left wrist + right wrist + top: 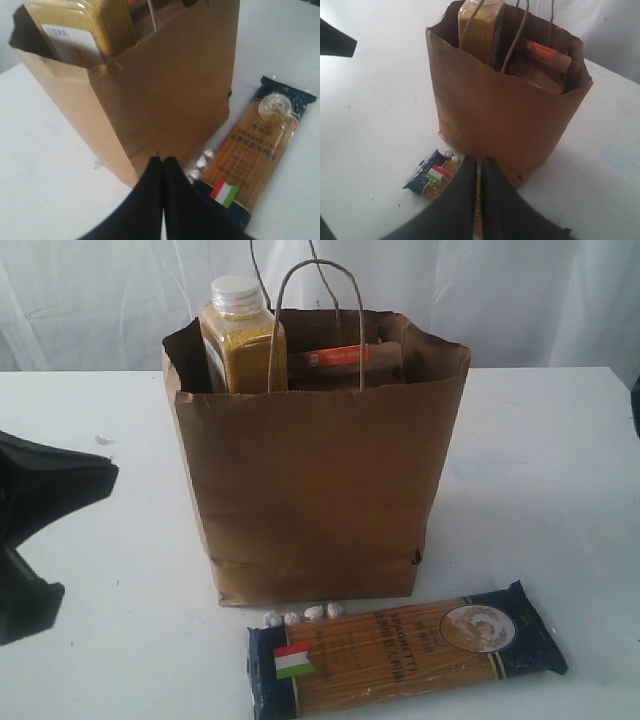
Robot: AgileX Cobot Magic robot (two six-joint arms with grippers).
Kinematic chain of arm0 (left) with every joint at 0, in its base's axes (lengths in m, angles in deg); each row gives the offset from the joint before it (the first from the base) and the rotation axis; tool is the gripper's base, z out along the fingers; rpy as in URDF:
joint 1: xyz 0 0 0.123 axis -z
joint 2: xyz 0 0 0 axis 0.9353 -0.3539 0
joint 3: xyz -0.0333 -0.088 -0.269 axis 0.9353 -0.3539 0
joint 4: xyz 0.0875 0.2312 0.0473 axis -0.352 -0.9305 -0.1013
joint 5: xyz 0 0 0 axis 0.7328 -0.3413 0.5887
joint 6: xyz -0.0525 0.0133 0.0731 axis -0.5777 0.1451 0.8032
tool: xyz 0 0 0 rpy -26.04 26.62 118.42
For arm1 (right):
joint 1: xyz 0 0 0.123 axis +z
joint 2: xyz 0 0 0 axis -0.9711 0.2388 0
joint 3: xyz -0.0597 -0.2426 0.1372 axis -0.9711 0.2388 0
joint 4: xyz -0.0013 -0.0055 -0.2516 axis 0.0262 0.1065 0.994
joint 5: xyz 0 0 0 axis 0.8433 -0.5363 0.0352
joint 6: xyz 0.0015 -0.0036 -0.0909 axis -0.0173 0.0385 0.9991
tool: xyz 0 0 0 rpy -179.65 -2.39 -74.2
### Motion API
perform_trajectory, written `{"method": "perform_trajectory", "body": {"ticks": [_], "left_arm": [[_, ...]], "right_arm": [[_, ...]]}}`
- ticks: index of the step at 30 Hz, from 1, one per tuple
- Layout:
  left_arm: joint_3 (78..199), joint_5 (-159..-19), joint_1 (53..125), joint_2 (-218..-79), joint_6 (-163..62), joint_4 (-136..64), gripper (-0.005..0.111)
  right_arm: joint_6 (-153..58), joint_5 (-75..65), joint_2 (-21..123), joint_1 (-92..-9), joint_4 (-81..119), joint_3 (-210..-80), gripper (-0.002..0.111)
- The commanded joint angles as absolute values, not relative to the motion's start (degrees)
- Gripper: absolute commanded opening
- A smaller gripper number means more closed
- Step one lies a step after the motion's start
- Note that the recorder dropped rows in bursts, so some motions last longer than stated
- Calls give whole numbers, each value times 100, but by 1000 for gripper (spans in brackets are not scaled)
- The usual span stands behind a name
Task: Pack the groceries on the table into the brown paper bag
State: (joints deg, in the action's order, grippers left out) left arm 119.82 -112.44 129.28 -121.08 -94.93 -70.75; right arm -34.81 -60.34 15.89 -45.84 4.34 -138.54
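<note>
The brown paper bag (315,490) is standing upright on the white table (540,470), holding the yellow-grain bottle (240,340) and the orange-strip kraft pouch (345,365). The spaghetti packet (405,655) is lying flat just in front of it. The left gripper (161,160) and the right gripper (479,161) are both hovering pinched together, gripping nothing.

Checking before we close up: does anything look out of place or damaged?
The spaghetti packet lies on the table, outside the brown paper bag. Four small whitish lumps sit loose between bag and packet; I cannot tell what they are. The bag's top edge is ragged.
</note>
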Motion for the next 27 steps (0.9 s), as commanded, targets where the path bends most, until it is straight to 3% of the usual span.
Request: {"method": "perform_trajectory", "body": {"ticks": [1, 7, 21, 27], "left_arm": [[11951, -11373, 12938, -11735, -10219, -7878, 0], [11951, -11954, 12938, -11517, -10273, -7847, 0], [11951, -11889, 12938, -11517, -10262, -7847, 0], [11951, -11876, 12211, -11409, -10262, -6501, 0]], "right_arm": [[-3432, -5957, 1545, -4597, 317, -13821, 3], [-3377, -5797, 1545, -4597, 306, -13821, 3], [-3300, -5718, 1508, -4597, 60, -13821, 3], [-3300, -5729, 1508, -4597, 23, -13821, 3]]}}
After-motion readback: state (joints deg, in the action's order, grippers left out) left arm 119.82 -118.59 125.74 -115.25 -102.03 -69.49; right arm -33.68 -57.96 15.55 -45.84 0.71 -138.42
